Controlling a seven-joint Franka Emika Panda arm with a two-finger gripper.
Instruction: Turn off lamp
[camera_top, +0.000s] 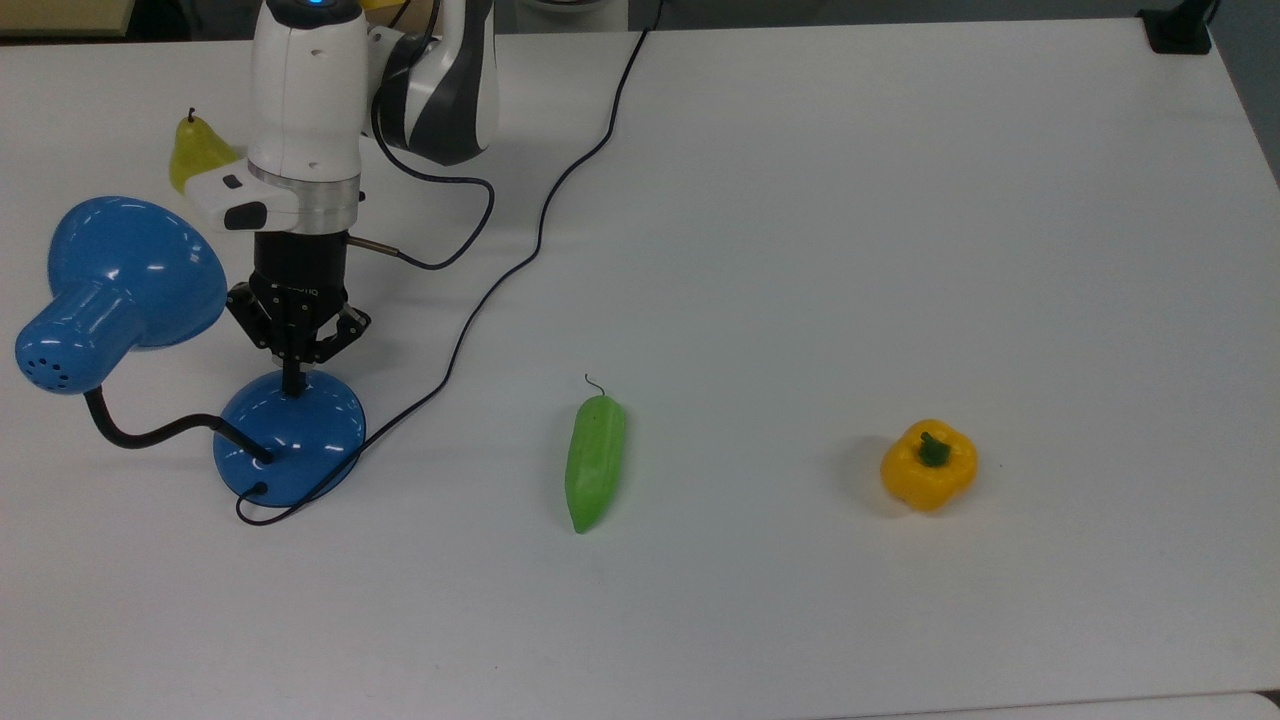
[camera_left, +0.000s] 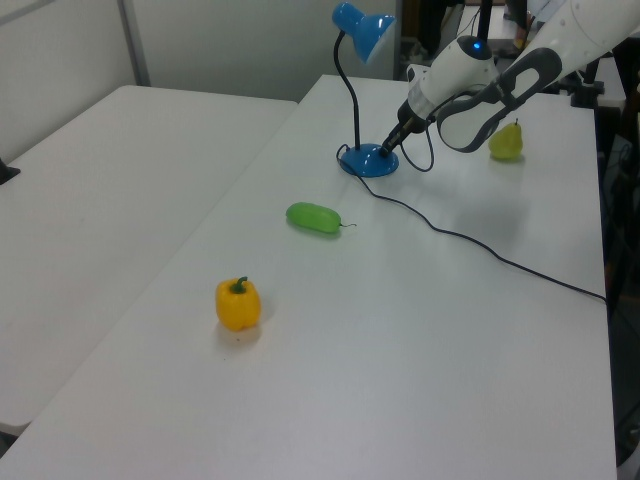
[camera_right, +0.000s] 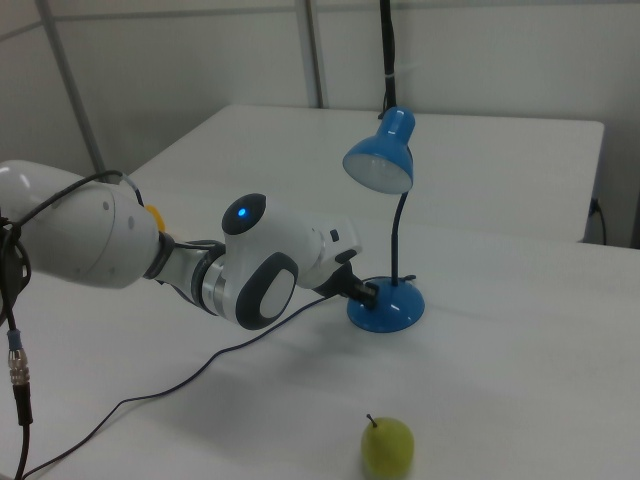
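**End effector tip resting at the lamp's base, switch directly beneath**

Lamp (camera_top: 150, 340) sits near the top view's left edge of the white desk (camera_top: 800, 250). Its round blue base (camera_top: 290, 435) rests flat on the desk, a black bendy neck curves up from it, and the bell shade (camera_top: 120, 285) hangs toward the top view's left. In the right view the inside of the shade looks dull, not glowing, so I judge the light is off.

I see the end effector (camera_top: 292, 385) pointing down at a slant from the arm, its fingers pressed together into one narrow black tip. In the top view that tip meets the upper rim of the domed base, on the side nearest the arm. The left view shows it the same way: tip (camera_left: 388, 150) angled down onto the base (camera_left: 367, 161). I cannot make out the switch itself under the tip.

What matters for my next move is that the base lies directly below the tip, with the neck and shade off to the top view's left, so a straight lift should clear them. The black cord (camera_top: 470, 320) trails away to the top view's right, apart from the arm's path.

A green cucumber (camera_top: 594, 462), a yellow pepper (camera_top: 929, 465) and a pear (camera_top: 200, 150) lie well apart from the lamp.
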